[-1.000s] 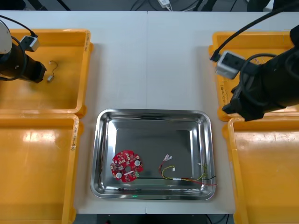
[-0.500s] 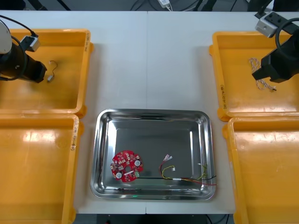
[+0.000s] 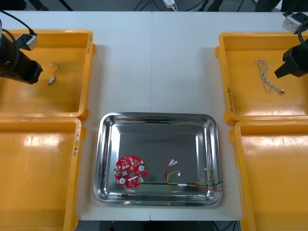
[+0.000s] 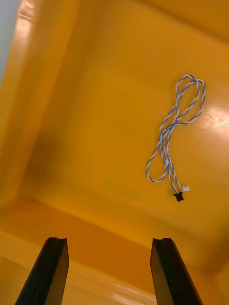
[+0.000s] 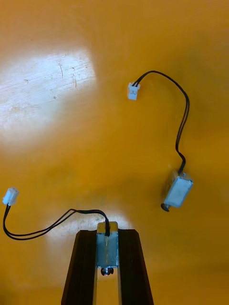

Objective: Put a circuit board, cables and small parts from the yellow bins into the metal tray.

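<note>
Left wrist view: left gripper [image 5: 108, 238] pinches small metal part [image 5: 107, 248] with black lead over left bin [image 5: 47, 143]. Right gripper [image 4: 109, 248] spread wide, empty, above blue-white cable [image 4: 168, 128] in right bin [image 4: 95, 95].

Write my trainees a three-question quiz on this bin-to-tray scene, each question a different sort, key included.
1. True or false: the right pincer holds the blue and white cable.
2. The left pincer is shut on: A nothing; B a small metal part; C the blue and white cable.
3. Fill in: the red circuit board lies in the metal ____.
Key: 1 false, it is open; 2 B; 3 tray.
</note>
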